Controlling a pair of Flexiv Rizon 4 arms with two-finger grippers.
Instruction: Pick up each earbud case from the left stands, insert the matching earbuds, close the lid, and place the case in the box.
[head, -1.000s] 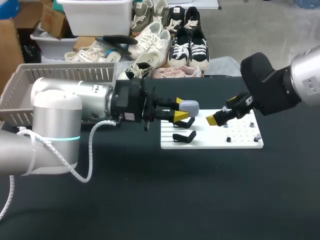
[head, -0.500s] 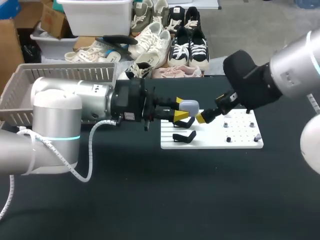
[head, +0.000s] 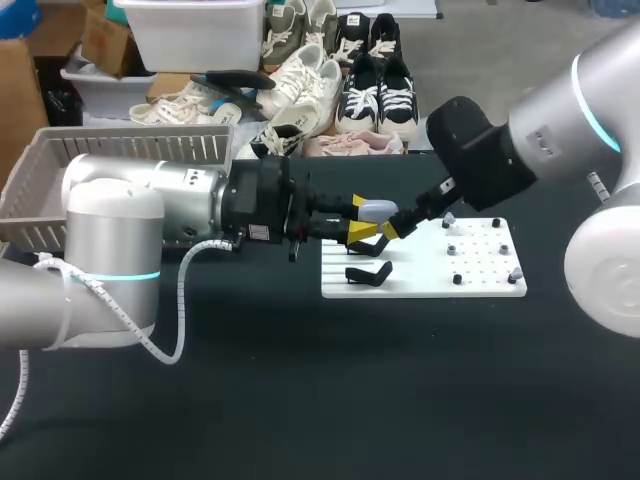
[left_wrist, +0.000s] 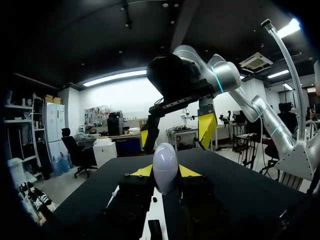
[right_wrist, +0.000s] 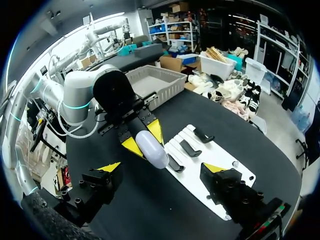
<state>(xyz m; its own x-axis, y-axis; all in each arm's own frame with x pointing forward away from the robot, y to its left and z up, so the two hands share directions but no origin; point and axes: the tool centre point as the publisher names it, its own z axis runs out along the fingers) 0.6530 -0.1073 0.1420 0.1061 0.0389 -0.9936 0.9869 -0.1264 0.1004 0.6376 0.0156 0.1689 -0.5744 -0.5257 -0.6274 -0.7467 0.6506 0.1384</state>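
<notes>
My left gripper (head: 362, 226) is shut on a pale, egg-shaped earbud case (head: 375, 211), held level above the left end of the white board (head: 430, 285). In the left wrist view the case (left_wrist: 165, 167) stands upright between the yellow tips. My right gripper (head: 388, 227) comes in from the right and is open, its tips close by the case. From the left wrist my right gripper (left_wrist: 176, 134) hangs just ahead of the case, its fingers spread to either side. In the right wrist view the case (right_wrist: 151, 148) lies ahead of my right gripper (right_wrist: 161, 168), not between its fingers.
Black stands (head: 368, 272) sit on the board's left part, seen as stands (right_wrist: 187, 148) from the right wrist. Small dark pegs (head: 457, 278) dot its right part. A grey basket (head: 60, 165) stands at the table's back left.
My right arm has swung left across the board, bringing its open gripper up to the case. The left arm and the case have not moved.
</notes>
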